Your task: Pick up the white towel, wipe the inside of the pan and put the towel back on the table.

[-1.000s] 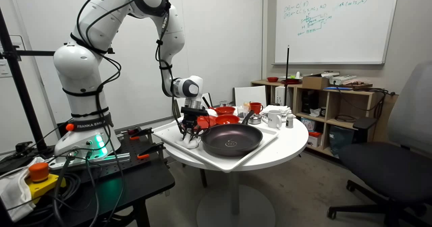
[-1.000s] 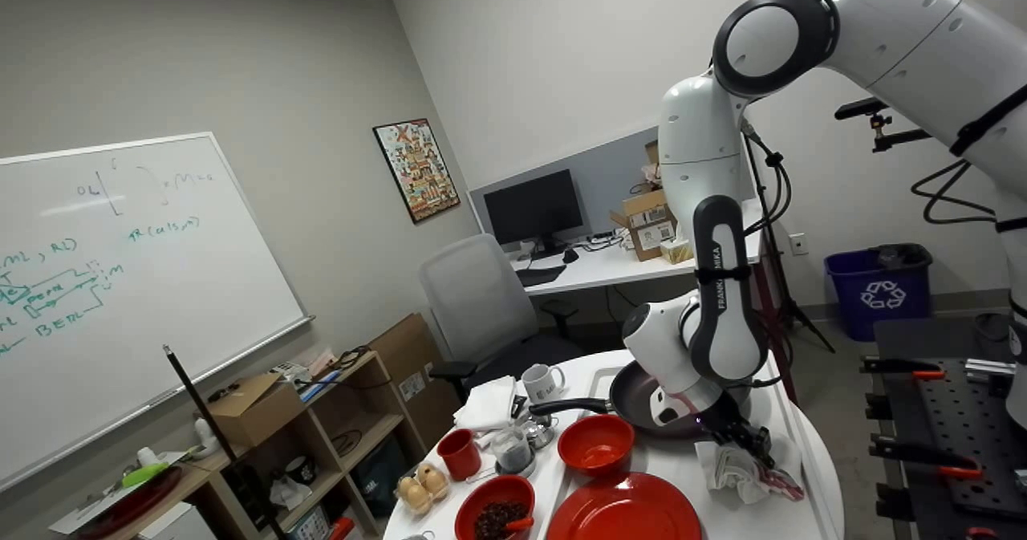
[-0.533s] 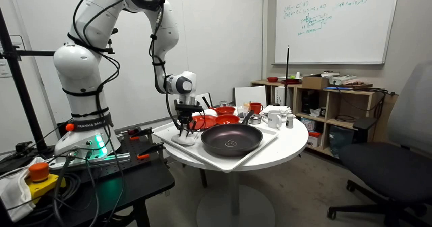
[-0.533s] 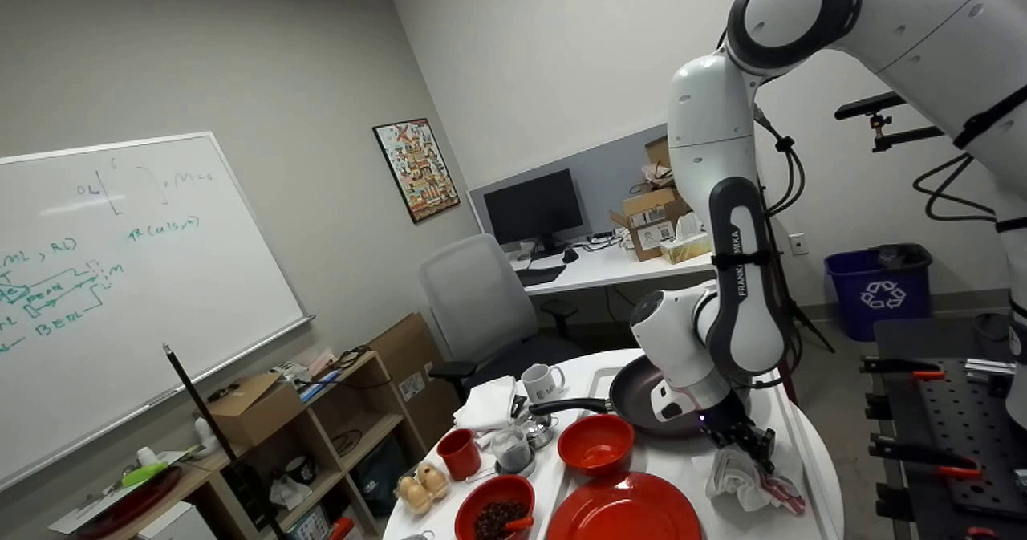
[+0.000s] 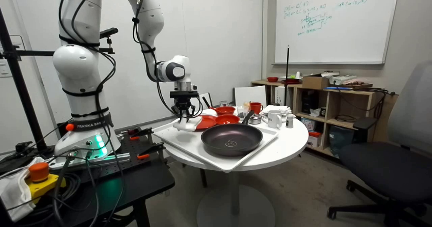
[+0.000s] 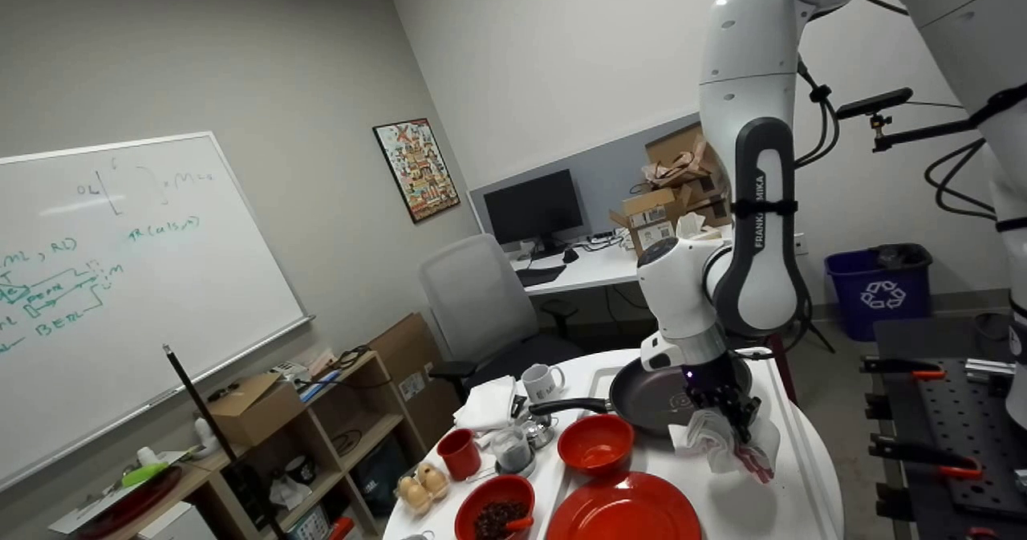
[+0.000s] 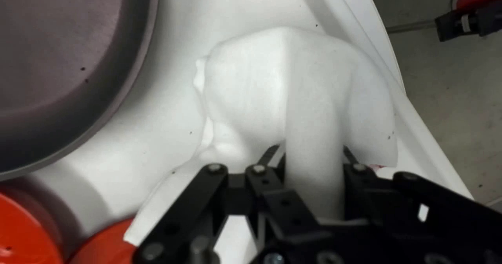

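Though the wrist view crops the pan [image 7: 66, 64], the jaws clamp the white towel [image 7: 310, 111] — folds partly hiding them

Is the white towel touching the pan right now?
Apart. The wrist view shows a strip of white tray between the white towel and the pan.

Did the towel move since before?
Yes, up. In an exterior view, the towel lay low beside the unmoved pan; now the claw holds it higher in the picture, about level with the pan's far rim.
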Motion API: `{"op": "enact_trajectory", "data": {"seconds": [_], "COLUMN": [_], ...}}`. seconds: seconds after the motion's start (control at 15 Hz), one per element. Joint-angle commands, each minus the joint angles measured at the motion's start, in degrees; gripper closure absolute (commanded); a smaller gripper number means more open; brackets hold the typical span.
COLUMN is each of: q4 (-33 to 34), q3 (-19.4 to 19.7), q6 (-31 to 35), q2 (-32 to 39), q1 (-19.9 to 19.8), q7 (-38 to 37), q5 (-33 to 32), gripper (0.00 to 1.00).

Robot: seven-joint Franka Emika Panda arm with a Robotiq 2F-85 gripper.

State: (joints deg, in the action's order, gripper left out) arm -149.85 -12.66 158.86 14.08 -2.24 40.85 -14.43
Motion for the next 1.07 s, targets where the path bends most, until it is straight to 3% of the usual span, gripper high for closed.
{"op": "enact_trajectory", "data": {"seconds": [0.0, 0.13, 0.33, 0.73, 1.0], "q4": [-1.5, 0.6, 3.6, 10.2, 13.9], "q3": [-2.8, -2.7, 0.8, 8.9, 11.5], "q6": [-0.3, -2.1, -4.2, -5.4, -5.0], "q2": [-6.8, -8.5, -10.3, -6.4, -0.9], "q1": [-3.6, -4.7, -4.3, -4.1, -4.9], "q7": [5.8, 9.5, 11.1, 5.8, 1.6], "q5": [12.6, 21.4, 29.6, 29.8, 28.7], "gripper": [0.9, 0.9, 0.9, 0.9, 0.9]}}
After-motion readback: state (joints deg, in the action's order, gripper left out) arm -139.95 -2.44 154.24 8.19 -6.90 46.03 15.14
